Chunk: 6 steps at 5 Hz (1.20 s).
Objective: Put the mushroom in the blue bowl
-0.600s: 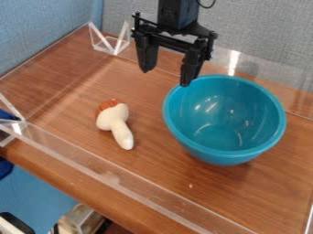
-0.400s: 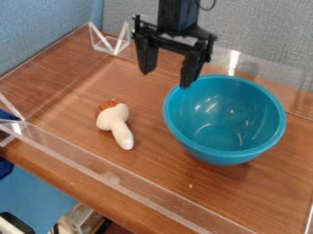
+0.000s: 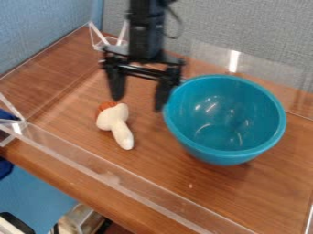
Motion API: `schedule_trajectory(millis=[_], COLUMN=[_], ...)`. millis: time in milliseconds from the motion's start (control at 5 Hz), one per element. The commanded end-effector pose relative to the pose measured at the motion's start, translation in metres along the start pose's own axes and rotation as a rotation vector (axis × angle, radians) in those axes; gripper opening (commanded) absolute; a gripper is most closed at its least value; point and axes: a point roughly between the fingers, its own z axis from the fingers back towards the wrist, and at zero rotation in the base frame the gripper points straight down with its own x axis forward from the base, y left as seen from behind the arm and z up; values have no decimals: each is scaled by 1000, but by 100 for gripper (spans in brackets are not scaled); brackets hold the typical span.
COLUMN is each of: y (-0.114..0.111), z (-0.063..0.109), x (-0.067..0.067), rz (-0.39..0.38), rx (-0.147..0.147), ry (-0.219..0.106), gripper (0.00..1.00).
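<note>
Cream-stemmed mushroom (image 3: 117,124) lies on its side on the wooden surface (image 3: 73,87), orange-brown cap toward upper left, stem pointing lower right, so its long axis runs diagonally in the camera view. Gripper (image 3: 139,93) hangs pointing down with fingers (image 3: 119,86) spread wide, holding nothing. Mushroom sits just below and slightly left of the fingers in frame; cap is nearly under the left-hand finger. Likely the grasp needs a short drop and a small shift toward the stem, closing across that axis. Blue bowl (image 3: 251,146) stands right of the mushroom, near but apart, empty. Count: one mushroom, one bowl, one arm.
</note>
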Motion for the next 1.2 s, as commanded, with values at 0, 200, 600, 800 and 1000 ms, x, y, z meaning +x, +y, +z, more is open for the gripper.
schedule_trajectory(millis=[0, 200, 600, 800, 1000], y=[20, 31, 44, 48, 50], z=[6, -2, -25, -37, -48], x=[-4, -3, 10, 16, 23], rz=[113, 197, 377, 450, 506], rx=[-20, -29, -43, -47, -56], ry=[-71, -94, -113, -116, -119], gripper=[100, 100, 100, 100, 100])
